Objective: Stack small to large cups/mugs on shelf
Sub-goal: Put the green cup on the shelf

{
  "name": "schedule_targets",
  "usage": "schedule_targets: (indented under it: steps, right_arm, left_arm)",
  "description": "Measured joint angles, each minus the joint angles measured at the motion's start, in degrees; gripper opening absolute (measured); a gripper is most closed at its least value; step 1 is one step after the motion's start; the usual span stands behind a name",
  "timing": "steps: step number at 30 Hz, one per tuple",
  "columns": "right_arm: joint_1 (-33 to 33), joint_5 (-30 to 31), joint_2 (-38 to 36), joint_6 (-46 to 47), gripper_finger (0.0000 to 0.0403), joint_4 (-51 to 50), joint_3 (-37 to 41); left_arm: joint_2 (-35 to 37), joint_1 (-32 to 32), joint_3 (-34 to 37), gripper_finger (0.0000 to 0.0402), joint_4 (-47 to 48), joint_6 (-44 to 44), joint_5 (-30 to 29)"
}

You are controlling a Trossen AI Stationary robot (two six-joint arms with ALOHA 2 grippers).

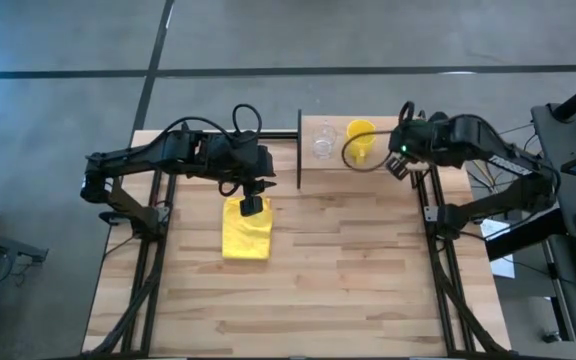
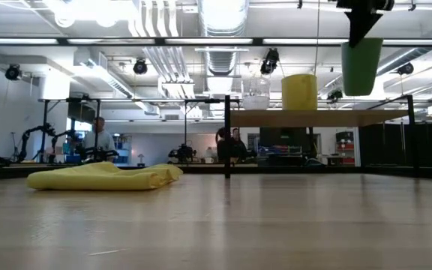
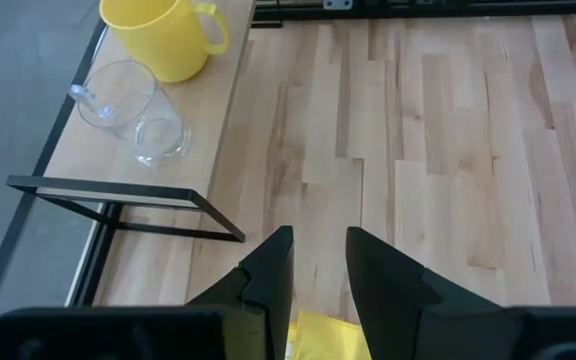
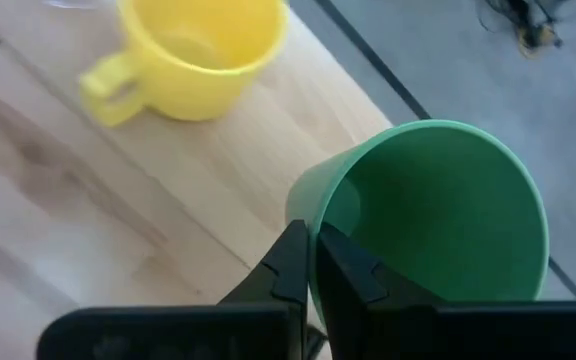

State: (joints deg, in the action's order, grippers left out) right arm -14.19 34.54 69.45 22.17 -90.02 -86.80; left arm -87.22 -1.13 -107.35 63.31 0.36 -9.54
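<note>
A small clear glass cup [image 1: 323,145] and a yellow mug [image 1: 360,138] with a handle stand on the raised light-wood shelf [image 1: 326,176] at the table's far edge. Both also show in the left wrist view, the glass cup [image 3: 133,110] and the mug [image 3: 163,35]. My right gripper [image 4: 315,265] is shut on the green cup [image 2: 361,66], above the shelf [image 2: 313,118] and to the right of the yellow mug [image 2: 299,91]. My left gripper [image 3: 320,270] is open and empty, over the flat yellow cloth [image 1: 246,232]. My right gripper holds the green cup by its rim wall [image 4: 313,215], one finger inside the cup and one outside. The fingers come from above, pointing down. The cup hangs below them, mouth up and nearly upright, lifted clear of the shelf.
The shelf has black metal posts and a black edge frame [image 3: 128,205]. The yellow cloth [image 2: 103,177] lies on the slatted tabletop left of the shelf. Bare tabletop [image 1: 368,270] stretches in front of the shelf. People show in the room beyond the table.
</note>
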Motion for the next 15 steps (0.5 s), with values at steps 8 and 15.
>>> schedule_targets:
  steps: [8,15]
  right_arm:
    - [-10.40,-7.34,-0.04,-5.11,0.0008,0.19,0.00]
    - [-17.69,-13.14,-0.04,-13.00,0.0008,6.60,0.00]
  left_arm:
    - [0.00,0.00,0.00,0.0082,0.00,0.00,0.00]
    - [0.00,0.00,0.00,0.0082,0.00,0.00,0.00]
